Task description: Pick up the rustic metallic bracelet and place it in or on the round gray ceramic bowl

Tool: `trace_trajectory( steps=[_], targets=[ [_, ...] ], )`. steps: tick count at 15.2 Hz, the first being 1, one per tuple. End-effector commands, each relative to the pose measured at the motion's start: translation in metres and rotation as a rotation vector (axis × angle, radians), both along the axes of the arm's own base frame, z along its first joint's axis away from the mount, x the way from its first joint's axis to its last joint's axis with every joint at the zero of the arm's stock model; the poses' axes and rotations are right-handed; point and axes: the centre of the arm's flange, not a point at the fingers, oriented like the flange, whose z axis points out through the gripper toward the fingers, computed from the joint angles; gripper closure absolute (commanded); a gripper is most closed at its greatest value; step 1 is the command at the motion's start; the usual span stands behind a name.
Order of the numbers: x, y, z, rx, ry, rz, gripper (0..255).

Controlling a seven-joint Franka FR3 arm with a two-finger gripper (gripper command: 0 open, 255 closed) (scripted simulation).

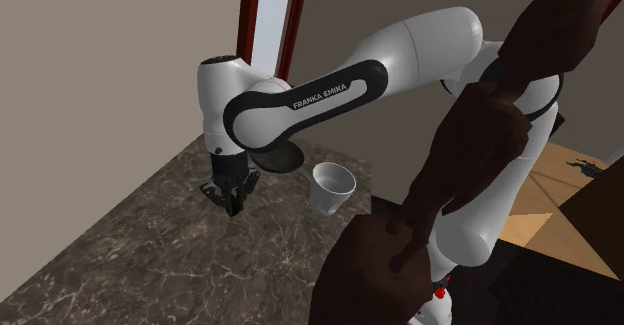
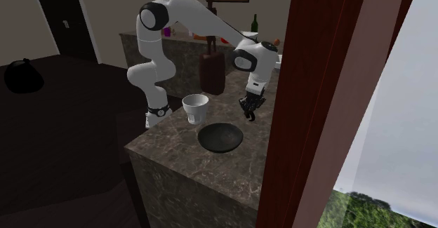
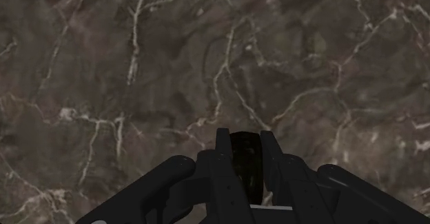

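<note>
Jaws clasping dark glossy bracelet (image 3: pixel 246 158), upright band, over veined brown counter (image 3: pixel 138 64)

Showing a white cup (image 1: pixel 333 186) standing upright on a dark stone-patterned counter (image 1: pixel 150 253) veined in white, with a plain beige wall (image 1: pixel 90 63) rising beyond the counter's far edge. In the second exterior view, showing a dark brown upright object (image 2: pixel 211 74) rising behind the cup, a green bottle (image 2: pixel 255 23) standing on a farther counter (image 2: pixel 140 48), and a black rounded object (image 2: pixel 24 76) sitting at that view's left. Also showing a red-brown post (image 2: pixel 316 100) running down that view's right, bordering pale sky and green foliage (image 2: pixel 365 207).
</note>
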Motion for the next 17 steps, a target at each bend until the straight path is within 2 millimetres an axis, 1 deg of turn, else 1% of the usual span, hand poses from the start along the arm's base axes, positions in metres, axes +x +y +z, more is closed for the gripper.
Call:
trace_trajectory(
  steps=[1,6,17],
  targets=[
    [0.000,0.000,0.000,0.000,0.000,0.000,255],
    [0.000,0.000,0.000,0.000,0.000,0.000,255],
    [0.000,0.000,0.058,0.000,0.000,0.000,255]
  ],
)
